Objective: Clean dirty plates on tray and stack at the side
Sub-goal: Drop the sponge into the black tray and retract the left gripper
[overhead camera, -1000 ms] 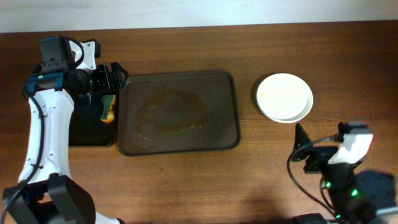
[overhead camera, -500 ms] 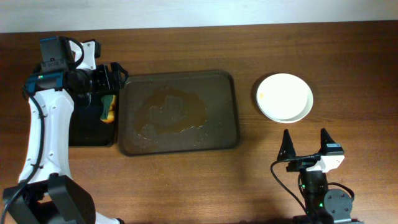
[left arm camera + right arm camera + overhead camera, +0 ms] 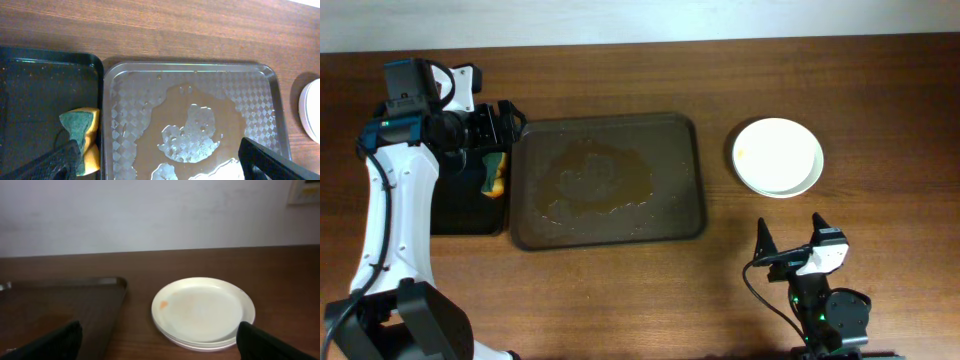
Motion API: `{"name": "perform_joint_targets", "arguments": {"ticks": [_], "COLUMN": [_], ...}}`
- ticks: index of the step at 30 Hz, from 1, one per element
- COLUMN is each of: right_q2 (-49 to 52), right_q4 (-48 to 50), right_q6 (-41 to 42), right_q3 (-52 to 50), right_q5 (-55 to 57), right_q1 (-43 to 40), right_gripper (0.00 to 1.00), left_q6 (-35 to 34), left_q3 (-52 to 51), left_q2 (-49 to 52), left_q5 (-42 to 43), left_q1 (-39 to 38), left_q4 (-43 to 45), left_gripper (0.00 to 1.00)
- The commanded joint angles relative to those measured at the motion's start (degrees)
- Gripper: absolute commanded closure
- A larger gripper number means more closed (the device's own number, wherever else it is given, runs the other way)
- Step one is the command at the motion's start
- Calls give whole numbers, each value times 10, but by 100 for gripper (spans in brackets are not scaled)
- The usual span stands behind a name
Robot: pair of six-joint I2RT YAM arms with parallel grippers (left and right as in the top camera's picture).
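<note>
The plates [image 3: 778, 157] are stacked on the bench [image 3: 620, 290] at 3 o'clock of the tray [image 3: 672, 140], apart from it. They are white, and the top one has a small orange fleck near its 9 o'clock rim. The tray holds a brownish puddle [image 3: 595, 180]. Just at its 9 o'clock lies a black tray [image 3: 460, 210] with a green-and-yellow sponge [image 3: 495, 172]. The left jaws hang wide and empty near the sponge. The right jaws, also wide and empty, are at 6 o'clock of the plates.
</note>
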Motion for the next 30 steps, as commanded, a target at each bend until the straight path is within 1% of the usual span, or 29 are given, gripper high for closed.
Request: {"name": "perform_joint_targets", "arguments": {"ticks": [1,18,23,27,28,30], "right_q2": [-1,-1,-1,-1,-1,-1], "right_q4": [-1,-1,-1,-1,-1,-1], "right_q6": [-7,-7,-7,-7,-7,-7], "right_q3": [-3,-3,-3,-3,-3,-3], "right_q5": [-16,-16,-16,-16,-16,-16], "right_q1": [-4,-4,-4,-4,-4,-4], "right_gripper": [2,2,2,2,2,2], "left_q6": [-1,-1,1,1,1,4], "left_q3": [4,4,1,-31,-48,-106], "left_q2": [1,1,-3,-49,-68,-128], "left_q5": [6,5,-10,-31,-32,-40], "left_q1": [0,0,0,-4,-7,-14], "left_q4": [1,0,-33,-19,-5,54], "left_gripper": [1,1,1,1,1,1]}}
